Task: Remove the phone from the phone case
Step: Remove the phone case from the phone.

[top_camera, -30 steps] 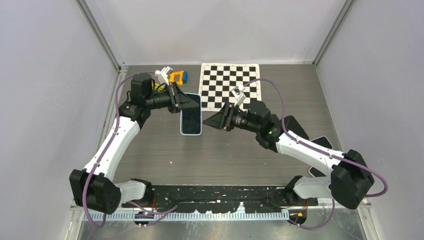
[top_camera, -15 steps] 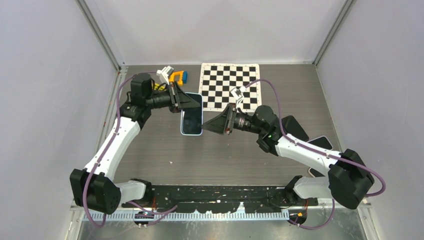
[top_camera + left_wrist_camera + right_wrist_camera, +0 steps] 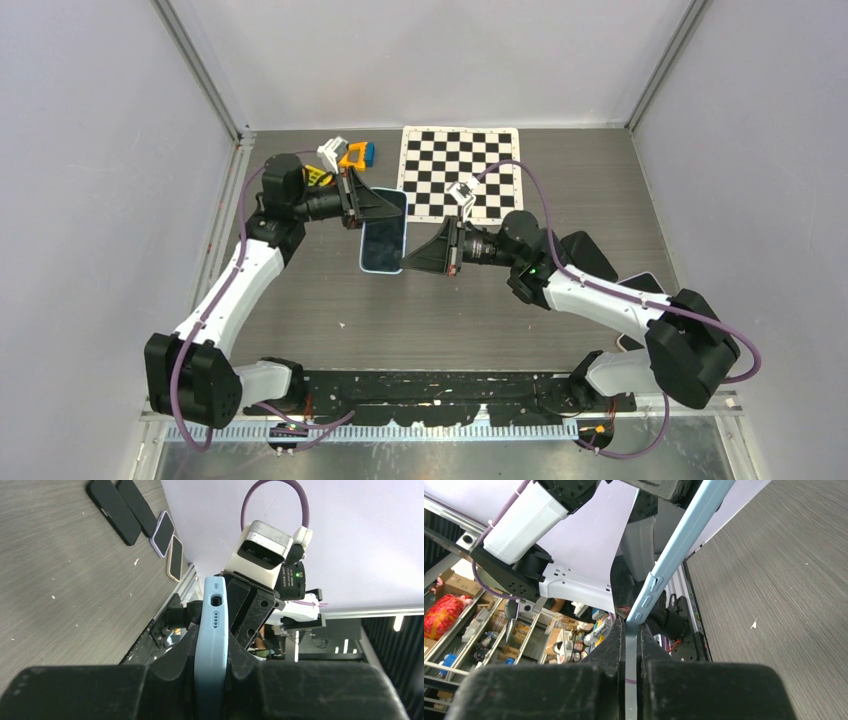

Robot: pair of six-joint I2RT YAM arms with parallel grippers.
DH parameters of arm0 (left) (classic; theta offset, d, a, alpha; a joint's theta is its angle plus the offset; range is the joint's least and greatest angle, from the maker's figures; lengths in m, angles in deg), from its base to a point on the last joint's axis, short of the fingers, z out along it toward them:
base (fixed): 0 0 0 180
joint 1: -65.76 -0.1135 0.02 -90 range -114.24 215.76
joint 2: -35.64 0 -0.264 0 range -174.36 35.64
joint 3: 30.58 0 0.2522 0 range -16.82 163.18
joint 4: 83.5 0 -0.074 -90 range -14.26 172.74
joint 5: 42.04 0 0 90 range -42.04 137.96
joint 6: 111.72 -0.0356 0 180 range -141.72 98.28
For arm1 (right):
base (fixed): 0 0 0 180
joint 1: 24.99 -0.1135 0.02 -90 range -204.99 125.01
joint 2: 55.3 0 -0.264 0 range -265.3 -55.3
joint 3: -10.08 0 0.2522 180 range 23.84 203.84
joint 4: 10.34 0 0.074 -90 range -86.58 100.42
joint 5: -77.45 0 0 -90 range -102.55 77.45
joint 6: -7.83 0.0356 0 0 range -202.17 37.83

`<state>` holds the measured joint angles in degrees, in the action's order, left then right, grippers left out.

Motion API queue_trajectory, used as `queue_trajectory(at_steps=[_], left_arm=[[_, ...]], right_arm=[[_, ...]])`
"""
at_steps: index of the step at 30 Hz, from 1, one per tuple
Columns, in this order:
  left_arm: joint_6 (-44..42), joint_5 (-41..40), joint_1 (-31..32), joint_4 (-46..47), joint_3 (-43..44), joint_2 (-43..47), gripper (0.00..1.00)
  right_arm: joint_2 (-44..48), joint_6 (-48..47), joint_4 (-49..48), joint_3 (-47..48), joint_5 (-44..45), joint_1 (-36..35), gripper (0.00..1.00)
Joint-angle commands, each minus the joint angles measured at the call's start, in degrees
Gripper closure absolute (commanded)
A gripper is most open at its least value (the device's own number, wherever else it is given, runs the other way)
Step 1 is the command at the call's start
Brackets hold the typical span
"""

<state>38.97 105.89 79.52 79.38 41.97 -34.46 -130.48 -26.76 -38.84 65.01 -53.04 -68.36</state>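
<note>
The left arm (image 3: 228, 300) and right arm (image 3: 600, 297) are built of white links joined by black housings, with a purple cable (image 3: 246, 505) looped along each. The left gripper (image 3: 392, 210) and right gripper (image 3: 410, 262) are formed as black wedges.

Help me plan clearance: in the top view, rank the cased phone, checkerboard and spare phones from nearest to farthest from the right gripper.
1. Cased phone: centre of the table, the right gripper is shut on its edge.
2. Checkerboard: behind the gripper, toward the back wall.
3. Spare phones: far right edge of the table.
</note>
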Motion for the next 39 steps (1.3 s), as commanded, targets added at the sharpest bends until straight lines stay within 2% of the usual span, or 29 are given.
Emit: queue_trajectory(at_steps=[1,3,6,11,14,19,26,28,30,31,32,33,35,39], left_arm=[[15.0,0.5,0.2,14.9,-4.0,-0.3,1.0],[18.5,0.2,0.2,17.3,-5.2,-0.5,1.0],[20.1,0.2,0.3,16.1,-5.3,-1.0,1.0],[22.1,1.0,0.4,13.2,-5.1,-2.4,1.0],[23.2,2.0,0.4,13.4,-5.4,-4.1,1.0],[27.8,1.5,0.5,18.5,-8.5,-4.9,1.0],[27.9,-0.2,0.0,19.1,-8.9,-4.1,1.0],[23.4,-1.0,-1.0,15.4,-7.2,-2.8,1.0],[19.9,-1.7,-1.8,10.9,-6.2,-1.9,1.0],[19.1,-2.0,-2.1,9.9,-6.0,-1.5,1.0],[19.0,-2.1,-2.4,9.7,-6.0,-1.5,1.0],[19.2,-2.1,-2.6,9.9,-6.1,-1.5,1.0],[20.3,-2.2,-2.5,11.1,-6.4,-1.7,1.0],[23.4,-2.9,-2.5,14.6,-7.4,-1.5,1.0]], right_arm=[[-0.1,-8.3,-0.7,4.4,-2.3,-2.6,0.99],[-0.9,-10.3,0.7,5.1,-2.9,-3.1,0.99],[-1.4,-13.7,1.9,5.6,-3.4,-3.7,0.99],[-2.3,-24.8,11.5,7.8,-1.6,-5.6,0.99],[-2.5,-28.0,13.7,9.3,-1.2,-7.1,0.99],[-2.0,-33.9,18.8,10.5,5.1,-9.4,0.99],[-1.8,-32.9,20.2,9.5,15.9,-9.5,0.99],[-0.7,-29.1,18.9,7.1,16.8,-9.6,0.98],[0.8,-25.8,17.1,5.3,17.3,-9.5,0.84],[1.9,-24.5,16.4,4.6,17.7,-9.5,0.64],[3.2,-22.1,14.8,3.2,18.0,-9.5,0.55],[3.9,-21.0,13.7,2.5,18.5,-9.5,0.4],[5.5,-18.0,10.3,0.2,19.0,-9.5,0.28],[6.6,-12.2,6.8,0.0,21.2,-9.5,0.21]])
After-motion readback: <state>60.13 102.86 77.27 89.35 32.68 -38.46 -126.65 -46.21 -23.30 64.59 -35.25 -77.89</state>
